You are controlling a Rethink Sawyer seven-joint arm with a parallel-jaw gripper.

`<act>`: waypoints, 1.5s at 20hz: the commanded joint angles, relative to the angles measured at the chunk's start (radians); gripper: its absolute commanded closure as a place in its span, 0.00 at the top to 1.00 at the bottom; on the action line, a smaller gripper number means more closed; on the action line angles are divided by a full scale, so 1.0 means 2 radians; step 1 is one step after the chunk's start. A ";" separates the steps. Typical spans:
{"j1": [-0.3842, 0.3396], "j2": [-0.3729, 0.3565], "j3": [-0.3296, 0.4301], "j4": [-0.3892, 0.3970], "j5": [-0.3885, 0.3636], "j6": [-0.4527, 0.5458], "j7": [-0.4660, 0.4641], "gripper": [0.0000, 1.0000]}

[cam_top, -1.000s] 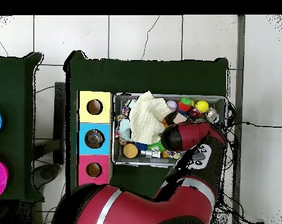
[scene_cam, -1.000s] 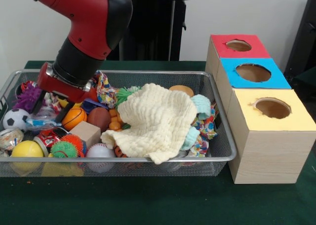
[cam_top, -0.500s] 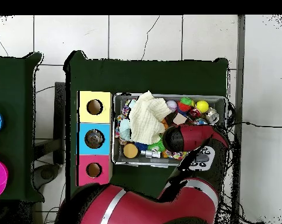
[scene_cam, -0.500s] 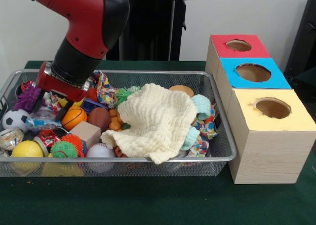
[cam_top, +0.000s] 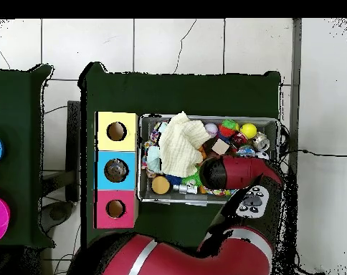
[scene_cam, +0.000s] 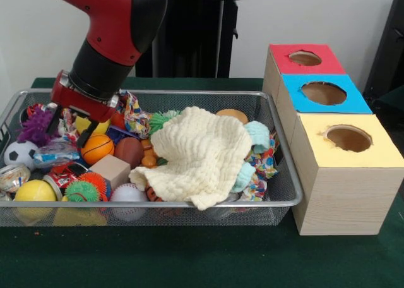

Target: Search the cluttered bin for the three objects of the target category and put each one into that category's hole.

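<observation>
Gripper is hanging among clutter at the bin's end farthest from the boxes, jaws wide open, nothing visibly held; risk: orange ball just beside it is getting nudged under the cream cloth.

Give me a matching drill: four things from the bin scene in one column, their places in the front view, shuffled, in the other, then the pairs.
1. soccer ball
2. cream cloth
3. baseball
4. yellow-topped box

A. outside the bin, nearest the camera of the three boxes
B. bin's middle, draped over toys
C. bin's left end
D. bin's front wall, beside the wooden block

Pairs: 1-C, 2-B, 3-D, 4-A
</observation>
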 commanded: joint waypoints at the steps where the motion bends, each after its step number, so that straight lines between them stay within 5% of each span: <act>1: -0.010 -0.007 0.084 0.052 0.031 0.035 0.060 1.00; 30: -0.003 -0.008 0.096 0.015 0.029 0.036 0.048 1.00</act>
